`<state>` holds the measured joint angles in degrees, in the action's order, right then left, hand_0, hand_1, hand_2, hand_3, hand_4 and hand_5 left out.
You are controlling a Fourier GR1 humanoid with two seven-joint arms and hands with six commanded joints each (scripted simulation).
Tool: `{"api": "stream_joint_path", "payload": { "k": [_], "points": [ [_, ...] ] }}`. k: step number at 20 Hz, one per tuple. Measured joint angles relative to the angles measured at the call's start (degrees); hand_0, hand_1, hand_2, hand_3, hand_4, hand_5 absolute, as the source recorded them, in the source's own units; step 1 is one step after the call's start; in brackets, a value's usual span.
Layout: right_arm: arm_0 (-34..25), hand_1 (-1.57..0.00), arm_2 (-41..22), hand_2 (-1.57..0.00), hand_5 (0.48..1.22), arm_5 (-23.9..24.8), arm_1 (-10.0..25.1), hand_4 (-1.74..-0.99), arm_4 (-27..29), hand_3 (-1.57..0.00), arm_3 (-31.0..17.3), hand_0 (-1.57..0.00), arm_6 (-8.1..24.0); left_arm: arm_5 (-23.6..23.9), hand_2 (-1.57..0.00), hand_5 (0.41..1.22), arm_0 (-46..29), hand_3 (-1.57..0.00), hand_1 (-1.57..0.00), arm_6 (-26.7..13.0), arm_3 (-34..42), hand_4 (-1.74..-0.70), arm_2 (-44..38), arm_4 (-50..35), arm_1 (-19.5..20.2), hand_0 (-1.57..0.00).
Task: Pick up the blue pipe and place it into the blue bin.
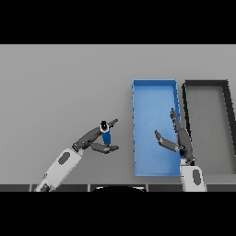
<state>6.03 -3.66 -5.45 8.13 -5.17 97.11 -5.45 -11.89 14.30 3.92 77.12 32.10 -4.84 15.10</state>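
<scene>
Left hand (97, 140): open round the blue pipe (106, 136), which stands between fingers and thumb.
Hidden: pipe's lower end behind the thumb.
Right hand (177, 138): fingers straight, over the blue bin (153, 92), near its right wall.
Room: bare grey table (60, 87) between pipe and bin.
Beside: dark bin (206, 84), cut off at right.
Pipe: short, upright, dark opening on top.

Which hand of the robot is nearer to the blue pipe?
The left hand: its fingers are open around the blue pipe. The right hand is open, apart over the blue bin.
</scene>
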Motion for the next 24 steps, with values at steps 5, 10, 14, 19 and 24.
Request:
{"api": "stream_joint_path", "payload": {
  "k": [5,10,14,19,24],
  "points": [
    [-0.2,0.00,0.3,0.00,0.605,0.3,0.2,-1.259,-0.4,0.00,-0.6,0.00,-0.4,0.3,-0.87,0.906,-0.1,-0.88,-0.79,1.6,-1.9,-1.42,-2.0,-4.4,-4.4,-0.67],
    [-1.0,0.00,0.0,0.00,0.615,0.6,-0.1,-1.258,-0.6,0.00,-0.5,0.00,-0.1,3.0,-1.34,1.118,-0.9,-1.27,-1.31,5.2,-2.5,-1.63,-1.0,-2.3,-6.1,-1.28],
    [-0.6,0.00,-0.4,0.00,0.621,0.2,-0.1,-1.245,-0.9,0.00,-0.8,0.00,-0.7,4.6,-1.48,1.179,-1.1,-1.39,-1.47,7.3,-1.4,-1.69,-0.2,-1.3,-5.9,-1.45],
    [-1.5,0.00,0.1,0.00,0.629,0.6,0.5,-1.228,-1.2,0.00,-0.7,0.00,0.8,4.4,-1.54,1.207,0.4,-1.44,-1.54,7.9,5.4,-1.72,0.9,-2.3,-6.7,-1.53],
    [-0.9,0.00,0.0,0.00,0.639,0.5,0.8,-1.215,-1.9,0.00,-1.2,0.00,-1.2,3.4,-1.56,1.216,3.0,-1.45,-1.56,2.9,10.8,-1.72,1.0,-4.3,-5.9,-1.56]
  ]
}}
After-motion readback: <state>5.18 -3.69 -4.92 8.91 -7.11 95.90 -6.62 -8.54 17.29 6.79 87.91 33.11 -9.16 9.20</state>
